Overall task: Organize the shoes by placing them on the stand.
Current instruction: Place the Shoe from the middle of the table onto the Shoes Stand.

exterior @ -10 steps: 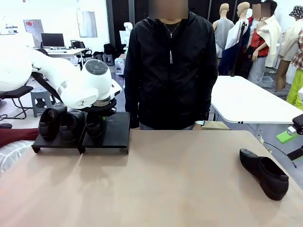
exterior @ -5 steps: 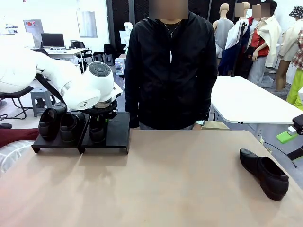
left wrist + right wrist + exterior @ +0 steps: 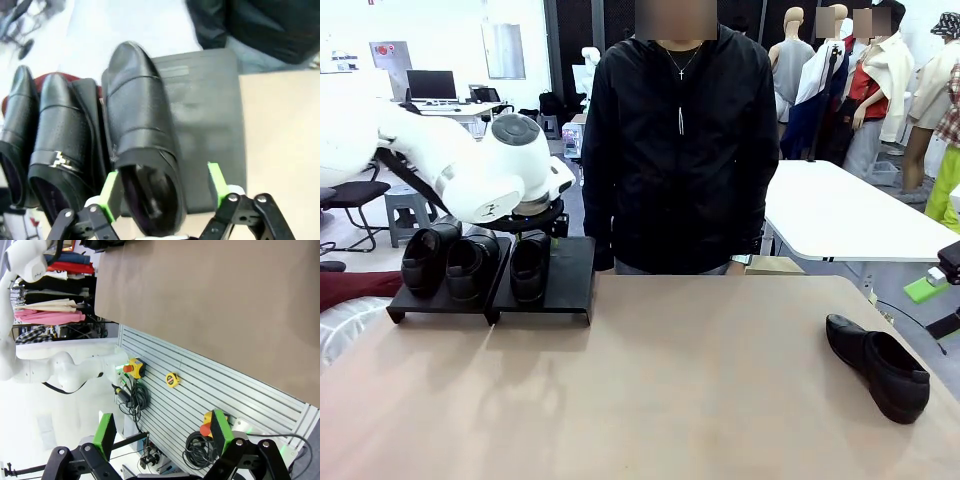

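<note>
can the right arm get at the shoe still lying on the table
Probably yes. The last shoe lies alone on the table at the robot's right side, with nothing beside or over it. The right gripper is open and holds nothing, and the left gripper is busy at the stand.

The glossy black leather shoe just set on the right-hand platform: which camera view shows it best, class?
The left wrist view: the glossy black leather shoe fills the frame from above, between open green pads. The front view shows it small, under the left arm.
</note>
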Controlling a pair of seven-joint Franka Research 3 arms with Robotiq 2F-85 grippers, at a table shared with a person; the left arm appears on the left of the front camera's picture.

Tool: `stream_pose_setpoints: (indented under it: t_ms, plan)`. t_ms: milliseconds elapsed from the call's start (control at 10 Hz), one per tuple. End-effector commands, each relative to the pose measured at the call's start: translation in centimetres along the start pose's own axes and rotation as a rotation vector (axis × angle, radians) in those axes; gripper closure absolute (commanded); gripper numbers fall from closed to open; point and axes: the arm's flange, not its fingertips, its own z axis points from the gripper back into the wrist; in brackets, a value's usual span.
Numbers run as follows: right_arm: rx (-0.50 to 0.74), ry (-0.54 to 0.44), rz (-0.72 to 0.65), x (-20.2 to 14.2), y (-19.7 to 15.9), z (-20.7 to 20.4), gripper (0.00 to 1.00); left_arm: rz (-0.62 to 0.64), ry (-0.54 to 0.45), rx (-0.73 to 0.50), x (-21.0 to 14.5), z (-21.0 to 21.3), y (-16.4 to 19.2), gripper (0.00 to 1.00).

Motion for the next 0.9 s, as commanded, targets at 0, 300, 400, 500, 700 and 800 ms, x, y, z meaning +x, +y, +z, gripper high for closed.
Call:
stream_pose_setpoints:
  t_ms: [0,300,400,500,700,800]
  plan:
    - [0.002,0.003,0.028,0.0,-0.2,0.3,0.0,-0.207,0.15,-0.212,-2.9,5.3,2.8,0.0]
    - [0.002,0.003,0.028,0.0,-0.2,0.3,0.0,-0.427,0.248,-0.54,-6.8,12.0,6.4,0.0]
    - [0.002,0.003,0.028,0.0,-0.2,0.3,0.0,-0.492,0.287,-0.632,-7.1,13.2,8.1,0.0]
    - [0.002,0.003,0.028,0.0,-0.2,0.3,0.0,-0.514,0.312,-0.72,-6.9,13.9,10.2,0.0]
    - [0.002,0.003,0.028,0.0,-0.2,0.3,0.0,-0.481,0.367,-0.892,-6.9,13.8,16.9,0.0]
    - [0.002,0.003,0.028,0.0,-0.2,0.3,0.0,-0.388,0.359,-0.938,-8.6,13.4,20.8,0.0]
